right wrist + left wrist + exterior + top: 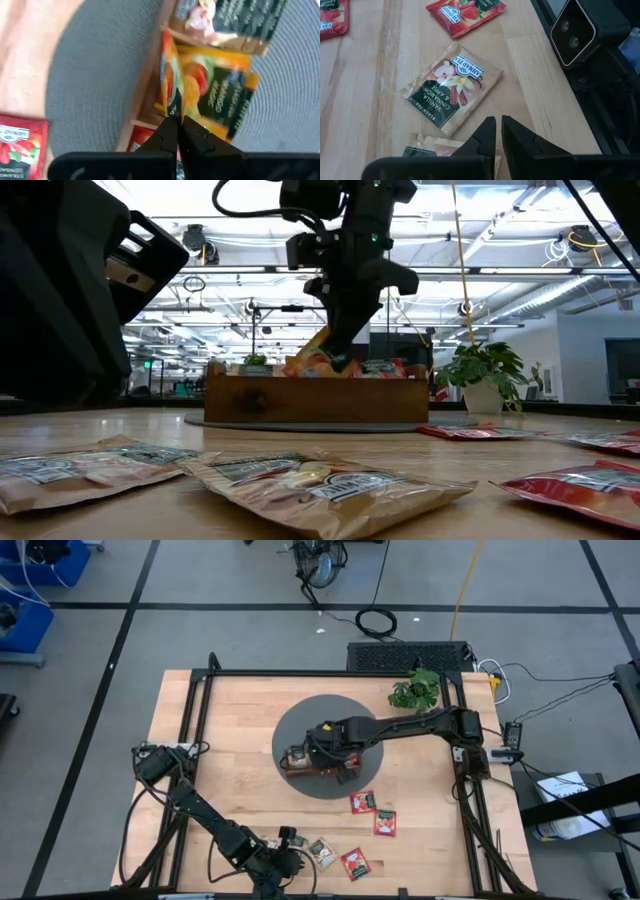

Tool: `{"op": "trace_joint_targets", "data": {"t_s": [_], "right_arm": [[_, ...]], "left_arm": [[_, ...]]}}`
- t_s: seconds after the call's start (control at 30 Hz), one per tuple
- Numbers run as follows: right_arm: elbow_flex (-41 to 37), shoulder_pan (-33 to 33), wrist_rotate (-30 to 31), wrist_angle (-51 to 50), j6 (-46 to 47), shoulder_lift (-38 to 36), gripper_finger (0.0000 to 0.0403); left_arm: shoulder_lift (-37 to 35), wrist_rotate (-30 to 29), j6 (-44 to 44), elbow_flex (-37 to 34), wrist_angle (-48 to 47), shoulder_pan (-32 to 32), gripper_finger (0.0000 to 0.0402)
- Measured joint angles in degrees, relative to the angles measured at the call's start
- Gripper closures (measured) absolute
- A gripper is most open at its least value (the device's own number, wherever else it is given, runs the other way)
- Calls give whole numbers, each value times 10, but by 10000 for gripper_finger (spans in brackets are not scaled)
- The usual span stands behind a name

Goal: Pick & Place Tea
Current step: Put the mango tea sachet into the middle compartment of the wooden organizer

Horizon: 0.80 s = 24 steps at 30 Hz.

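The right claw (176,116) pinched an orange sachet (170,75) upright over the tray's (315,398) middle compartment, mid-placement; next it should release. The left claw (498,131) waited closed, empty, near loose sachets (452,87) on the surface (230,740).

You can read "AHMAD TEA" and "VANILLA CINNAMON & APPLE", with "BLACK TEA" along the edge, on the pale sachet (451,87) in the left wrist view. The red sachet (465,15) beyond it carries an "AHMAD TEA" label too. In the right wrist view, the orange sachets' (215,92) print is blurred.
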Motion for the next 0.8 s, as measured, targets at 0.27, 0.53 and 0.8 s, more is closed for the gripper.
{"op": "trace_joint_targets", "data": {"t_s": [0.27, 0.53, 0.8], "right_arm": [[0, 4, 66, 26, -1, 0, 392], [-1, 3, 65, 64, 7, 0, 327], [-1, 8, 68, 101, -1, 0, 261]], "left_arm": [[0, 0, 1, 0, 0, 0, 366], [0, 0, 0, 0, 0, 0, 366], [0, 0, 0, 0, -1, 0, 366]]}}
